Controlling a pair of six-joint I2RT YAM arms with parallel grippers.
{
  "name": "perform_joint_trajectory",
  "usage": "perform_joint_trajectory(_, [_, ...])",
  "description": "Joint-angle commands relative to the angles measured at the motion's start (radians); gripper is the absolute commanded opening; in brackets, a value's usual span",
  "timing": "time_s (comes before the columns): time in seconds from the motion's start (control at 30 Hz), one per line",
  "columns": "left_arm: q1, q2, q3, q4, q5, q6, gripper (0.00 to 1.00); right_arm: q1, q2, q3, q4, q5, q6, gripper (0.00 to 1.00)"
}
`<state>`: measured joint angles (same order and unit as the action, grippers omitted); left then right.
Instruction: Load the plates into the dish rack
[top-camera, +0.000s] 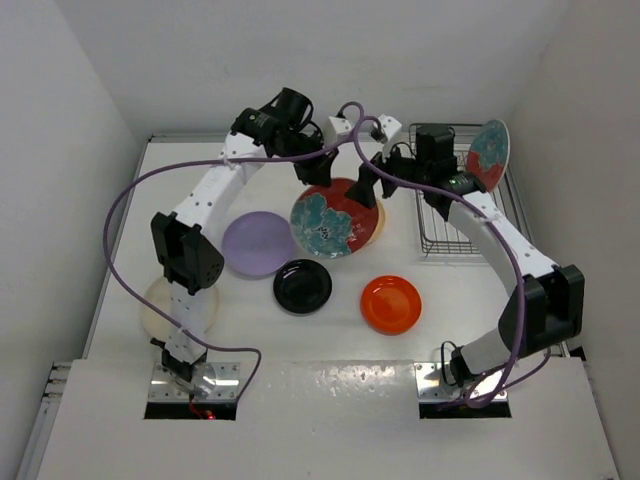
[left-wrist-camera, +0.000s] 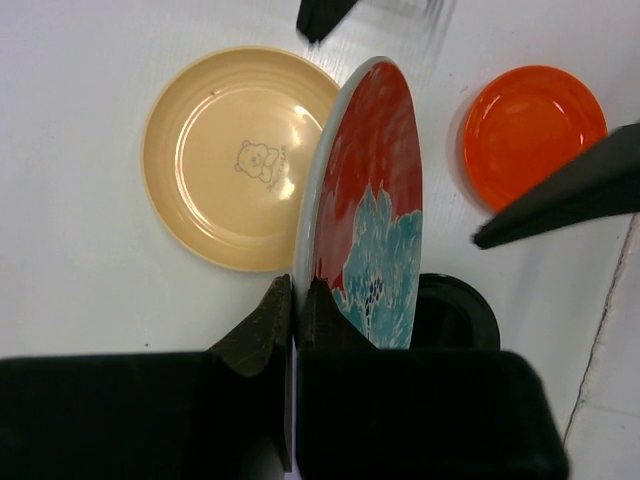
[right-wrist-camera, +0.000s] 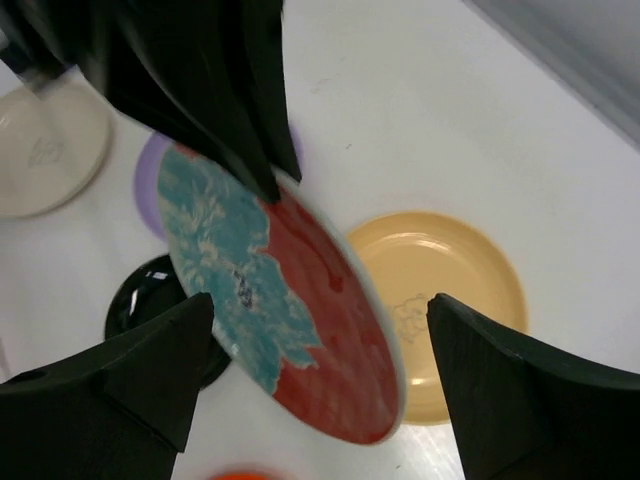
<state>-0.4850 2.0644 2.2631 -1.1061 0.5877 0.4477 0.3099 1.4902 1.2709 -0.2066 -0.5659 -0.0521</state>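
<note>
The left gripper (left-wrist-camera: 297, 296) is clamped tight on the rim of a red plate with teal flowers (left-wrist-camera: 372, 205) and holds it tilted up off the white table (top-camera: 330, 340), over the far middle of the surface. In the left wrist view this plate is seen nearly edge-on, its painted face turned to the right.

The right gripper (right-wrist-camera: 320, 310) has its jaws spread wide, one finger on each side of the same plate. Neither finger visibly touches it.

Under the held plate the pale yellow plate (left-wrist-camera: 235, 155) lies flat on the table, with a small bear printed at its centre. The lavender plate (top-camera: 258, 243) lies to the left of it. The glossy black plate (top-camera: 303, 285) lies nearer, and the orange plate (top-camera: 391, 304) is to the right of the black one. All three lie flat and apart from one another. The cream-white plate (top-camera: 152, 308) lies at the left edge, partly hidden under the left arm.

The dish rack (top-camera: 440, 235) sits at the far right of the table, just beside the right gripper. A second red flowered plate (top-camera: 490, 150) stands on edge at the rack's far end. Which slot it occupies cannot be made out.
</note>
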Motion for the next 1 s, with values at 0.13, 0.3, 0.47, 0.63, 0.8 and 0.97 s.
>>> perform_joint_trajectory(0.13, [0.0,-0.185,0.038,0.014,0.187,0.071,0.0,0.014,0.047,-0.112,0.053,-0.155,-0.034,0.81])
perform_joint_trajectory(0.3, [-0.009,-0.194,0.038,-0.02,0.222,0.085,0.0,0.011,0.064,-0.171,0.173,-0.135,0.044,0.62])
perform_joint_trajectory(0.47, [-0.009,-0.194,0.029,0.014,0.158,0.057,0.0,0.014,0.055,-0.151,0.199,-0.137,0.129,0.04])
perform_joint_trajectory(0.63, [0.025,-0.194,0.018,0.089,-0.011,-0.045,0.13,0.008,-0.028,-0.228,0.315,-0.042,0.164,0.0])
perform_joint_trajectory(0.8, [0.101,-0.194,0.03,0.166,-0.207,-0.158,1.0,-0.014,-0.131,-0.223,0.361,0.128,0.21,0.0])
perform_joint_trajectory(0.97, [0.213,-0.176,0.081,0.227,-0.345,-0.263,1.0,-0.066,-0.173,-0.153,0.338,0.399,0.239,0.0])
